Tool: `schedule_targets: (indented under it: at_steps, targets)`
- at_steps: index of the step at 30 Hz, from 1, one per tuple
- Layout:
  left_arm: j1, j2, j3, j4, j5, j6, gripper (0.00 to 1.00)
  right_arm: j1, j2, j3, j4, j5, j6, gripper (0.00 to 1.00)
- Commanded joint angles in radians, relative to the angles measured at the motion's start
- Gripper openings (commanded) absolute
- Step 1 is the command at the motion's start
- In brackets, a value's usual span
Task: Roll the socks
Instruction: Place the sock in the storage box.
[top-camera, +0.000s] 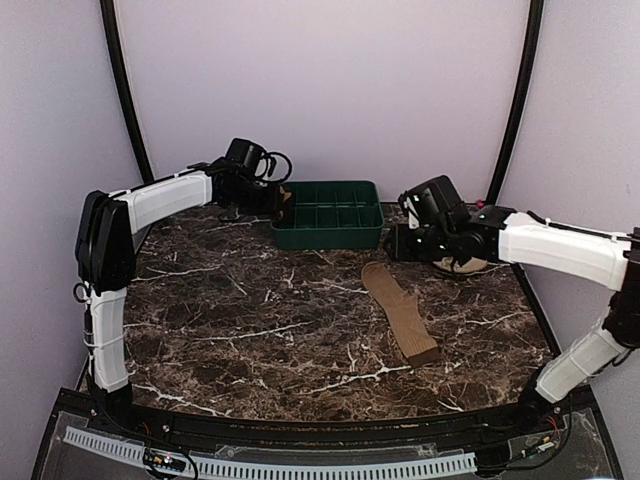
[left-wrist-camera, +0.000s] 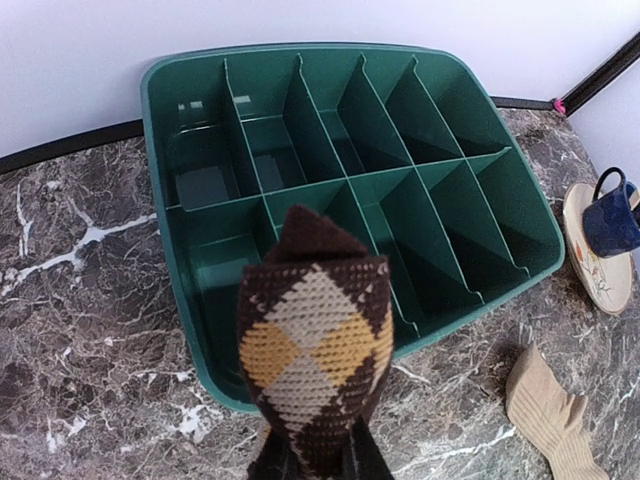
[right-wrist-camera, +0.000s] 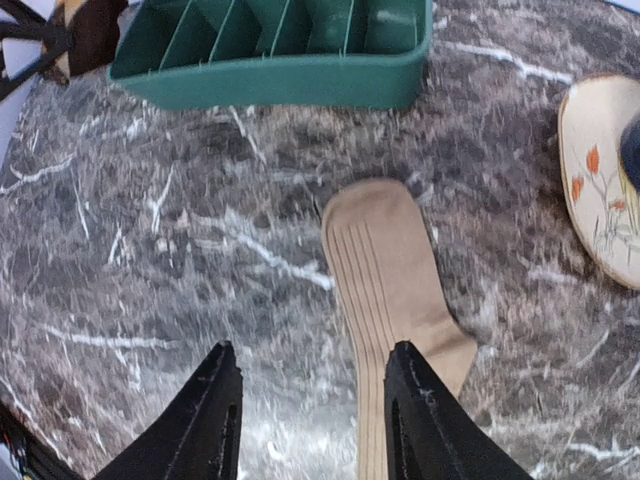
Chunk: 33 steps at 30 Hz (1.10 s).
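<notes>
- Brown-and-tan argyle sock, seemingly rolled, clamped in the left gripper beside the green tray.
- Partly open, the right gripper hangs above the flat tan sock.

The argyle sock, dark brown with tan and yellow diamonds, is folded into a thick bundle. It stands upright off the desk, with its lower end pinched by the left gripper. The plain tan sock lies flat and unrolled on the desk. It is ribbed, stretched out diagonally, and well apart from the argyle sock.
</notes>
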Motion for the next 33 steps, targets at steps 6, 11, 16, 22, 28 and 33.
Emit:
schedule_targets:
  at_steps: [6,11,16,22,28,33]
  targets:
    - [0.008,0.056,0.092,-0.002,-0.070,-0.018,0.00,-0.098,0.504,0.563,0.033,-0.006,-0.274,0.44]
    - [0.008,0.096,0.122,0.012,-0.086,-0.024,0.00,-0.130,0.746,0.866,-0.033,-0.026,-0.309,0.44]
    - [0.007,0.139,0.154,0.009,-0.100,-0.021,0.00,-0.159,0.936,1.085,-0.109,-0.070,-0.311,0.43]
    - [0.007,0.155,0.153,0.008,-0.118,-0.008,0.00,-0.177,1.078,1.257,-0.200,-0.095,-0.319,0.40]
    - [0.006,0.154,0.141,-0.001,-0.128,-0.003,0.00,-0.193,1.121,1.268,-0.242,-0.141,-0.302,0.39]
    - [0.006,0.152,0.141,-0.023,-0.133,-0.005,0.00,-0.194,1.144,1.269,-0.297,-0.205,-0.300,0.38]
